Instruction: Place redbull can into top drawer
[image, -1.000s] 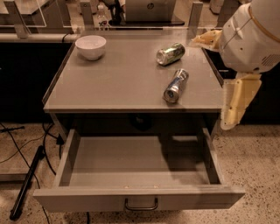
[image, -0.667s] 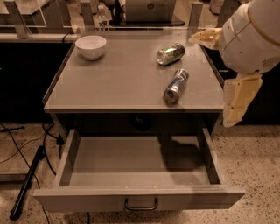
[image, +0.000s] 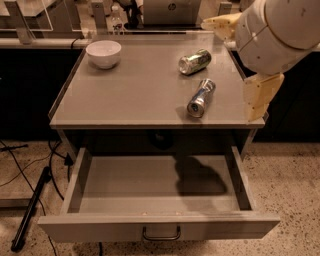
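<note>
The redbull can (image: 201, 97) lies on its side on the cabinet top, near the front right edge, silver top facing the front. The top drawer (image: 160, 226) is pulled fully out below it, with nothing inside and its dark bar handle (image: 161, 234) at the centre. My gripper (image: 241, 60) hangs at the right edge of the cabinet top, above and to the right of the redbull can and apart from it. Its two cream fingers (image: 260, 95) are spread wide and hold nothing.
A stubbier greenish can (image: 195, 61) lies on its side behind the redbull can. A white bowl (image: 103, 52) stands at the back left of the grey cabinet top (image: 125, 95). A laptop and clutter sit behind. Cables and a dark pole lie on the floor at left.
My gripper has shifted a little up and to the left, closer over the cabinet's right edge. The cans, the bowl and the drawer have not moved.
</note>
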